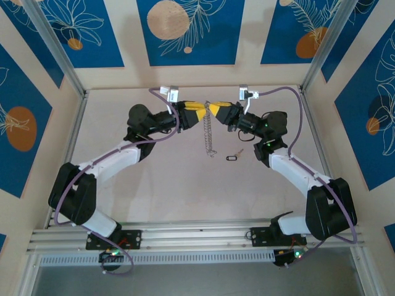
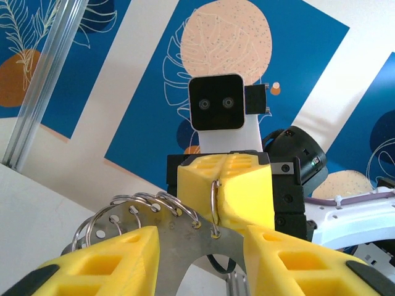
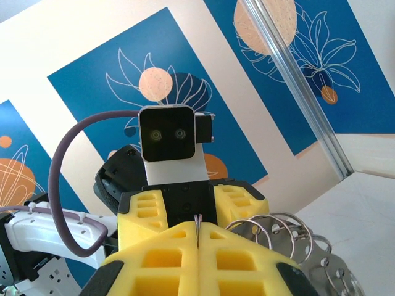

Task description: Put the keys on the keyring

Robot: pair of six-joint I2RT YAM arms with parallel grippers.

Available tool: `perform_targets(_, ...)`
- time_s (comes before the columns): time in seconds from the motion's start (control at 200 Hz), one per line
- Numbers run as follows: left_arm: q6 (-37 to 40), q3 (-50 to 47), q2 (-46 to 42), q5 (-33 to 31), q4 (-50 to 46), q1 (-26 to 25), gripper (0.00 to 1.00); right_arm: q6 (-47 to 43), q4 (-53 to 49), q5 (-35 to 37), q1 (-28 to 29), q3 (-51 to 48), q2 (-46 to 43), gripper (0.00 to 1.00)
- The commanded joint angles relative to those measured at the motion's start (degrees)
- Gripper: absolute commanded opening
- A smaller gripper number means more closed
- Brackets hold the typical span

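The keyring [image 1: 210, 132] hangs like a chain over the middle of the table, held up where my two grippers meet. In the left wrist view its silvery plate [image 2: 179, 246], edged with small wire rings [image 2: 148, 202], spans the gap between the yellow fingers [image 2: 111, 259] of my left gripper [image 2: 200, 237], which are not yet closed on it. My right gripper [image 3: 199, 225] is shut, pinching one thin wire ring of the keyring between its fingertips; more rings [image 3: 278, 237] fan out to the right. One tiny key [image 1: 232, 157] with a black head lies on the table, right of the chain's lower end.
Metal frame rails [image 1: 62, 55] and blue patterned panels [image 1: 185, 31] wall the table. Purple cables [image 1: 290, 117] loop off both wrists. The arms' bases [image 1: 114, 237] sit on the rail along the near edge.
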Motion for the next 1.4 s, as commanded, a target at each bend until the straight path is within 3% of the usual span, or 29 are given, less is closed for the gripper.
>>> perform_targets(0.0, -0.8, 2.3, -0.4, -0.5, 3.1, -0.6, 0.40, 0.1, 2.2, 1.2, 0.5, -0.2, -0.6, 0.00)
perform_targets(0.39, -1.5, 3.3, 0.1, 0.4, 3.2, -1.0, 0.34, -0.3, 1.7, 1.3, 1.5, -0.3, -0.3, 0.00)
perform_targets(0.85, -1.5, 3.9, 1.2, 3.5, 3.2, -2.0, 0.15, -0.7, 1.0, 1.7, 1.2, -0.6, -0.7, 0.00)
perform_targets(1.05, -2.0, 3.9, 1.8, 5.4, 3.9, -2.4, 0.15, -0.5, 1.0, 1.9, 0.6, -0.9, -0.9, 0.00)
perform_targets(1.24, -2.3, 4.3, 2.4, 6.9, 4.3, -2.6, 0.00, -0.4, 0.8, 1.6, 0.5, -1.1, -1.0, 0.00)
perform_targets(1.395, -2.6, 5.3, 3.1, 9.1, 4.5, -3.1, 0.00, -0.4, 0.6, 1.7, 0.5, -1.2, -1.3, 0.00)
